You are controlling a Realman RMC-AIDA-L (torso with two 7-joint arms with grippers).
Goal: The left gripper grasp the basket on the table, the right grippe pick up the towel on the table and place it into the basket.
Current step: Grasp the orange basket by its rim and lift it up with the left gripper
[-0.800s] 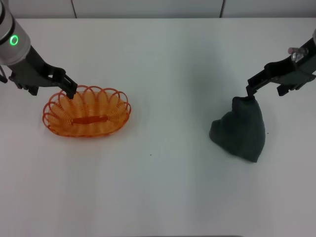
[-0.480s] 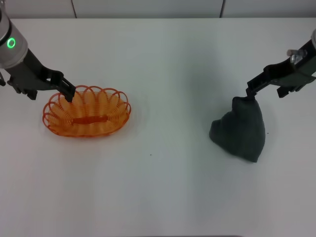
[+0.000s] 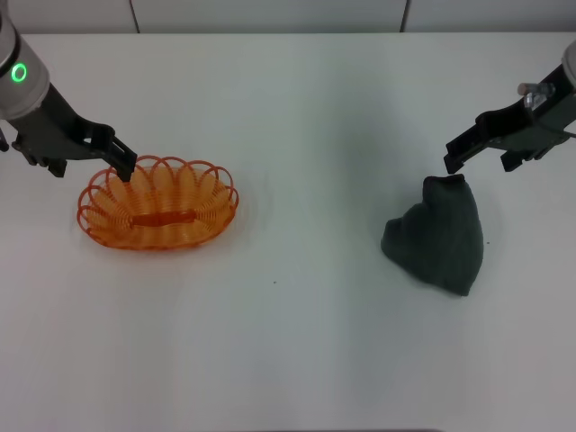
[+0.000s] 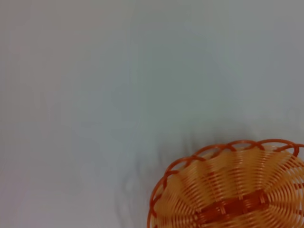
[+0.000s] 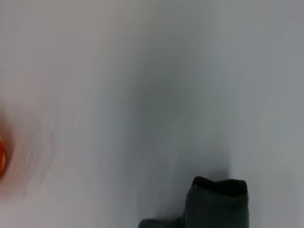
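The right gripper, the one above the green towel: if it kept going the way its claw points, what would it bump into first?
Probably the towel. The right gripper points down and toward the robot's left, with its tip just above the towel's peak. It looks slightly clear of the cloth, though depth is hard to judge; if it slid past the peak, the table comes next.

My left gripper (image 3: 126, 165) hangs well above the table at the far left, its black claw angled down and inward from the arm with the green ring. I cannot make out whether its fingers are parted. My right gripper (image 3: 450, 160) hangs at the far right on the dark arm that reaches in from the edge, claw pointing inward and down; its finger gap is likewise unclear.
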